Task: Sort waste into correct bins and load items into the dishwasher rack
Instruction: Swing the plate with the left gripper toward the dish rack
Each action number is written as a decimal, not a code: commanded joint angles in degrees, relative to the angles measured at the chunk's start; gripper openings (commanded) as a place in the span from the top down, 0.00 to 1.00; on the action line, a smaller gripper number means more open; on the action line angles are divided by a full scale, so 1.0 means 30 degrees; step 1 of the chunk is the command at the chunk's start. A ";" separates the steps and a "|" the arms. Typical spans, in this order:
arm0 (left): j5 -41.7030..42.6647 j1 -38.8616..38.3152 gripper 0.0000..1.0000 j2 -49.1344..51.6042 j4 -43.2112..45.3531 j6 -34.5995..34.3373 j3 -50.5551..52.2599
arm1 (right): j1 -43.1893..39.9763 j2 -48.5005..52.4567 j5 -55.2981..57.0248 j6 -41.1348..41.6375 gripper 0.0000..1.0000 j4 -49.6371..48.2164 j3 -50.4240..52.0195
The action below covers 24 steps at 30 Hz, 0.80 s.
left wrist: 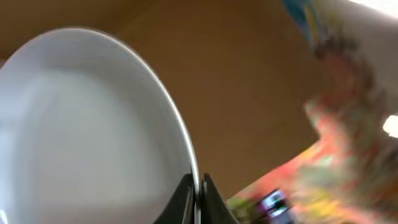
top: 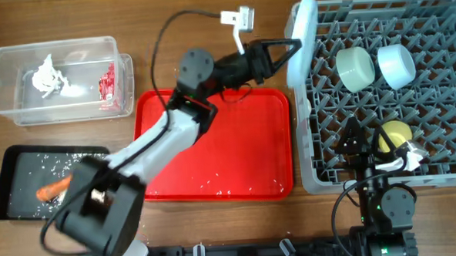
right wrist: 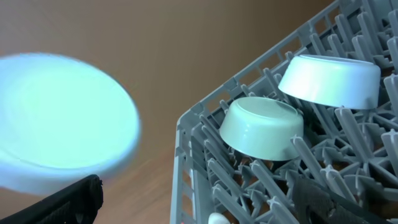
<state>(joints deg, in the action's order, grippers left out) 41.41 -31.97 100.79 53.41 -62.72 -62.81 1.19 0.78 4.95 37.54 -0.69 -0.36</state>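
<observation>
Left gripper [top: 292,45] closed tight on the rim of the round white plate [top: 307,23], held on edge over the left wall of the dishwasher rack [top: 442,95] at the desk's right edge. Right gripper [top: 367,141] spread wide above the rack's near part, beside the small yellow cup [top: 396,131].
</observation>
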 commanded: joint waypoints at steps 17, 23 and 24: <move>-0.2535 -0.1290 0.96 0.3016 0.2922 -0.9311 -0.0488 | -0.0015 -0.0117 -0.0095 0.0204 0.00 -0.0080 0.0022; -0.2521 -0.2302 0.96 0.3016 0.2616 -0.8145 -0.1945 | -0.0015 -0.0117 -0.0095 0.0204 0.00 -0.0080 0.0022; -0.2127 -0.2120 0.96 0.3016 0.2528 -0.7861 -0.1945 | -0.0015 -0.0117 -0.0095 0.0189 0.00 -0.0080 0.0022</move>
<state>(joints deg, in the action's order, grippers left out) 34.30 -38.92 109.73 61.36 -89.45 -67.13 1.19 0.78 4.95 37.54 -0.73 -0.36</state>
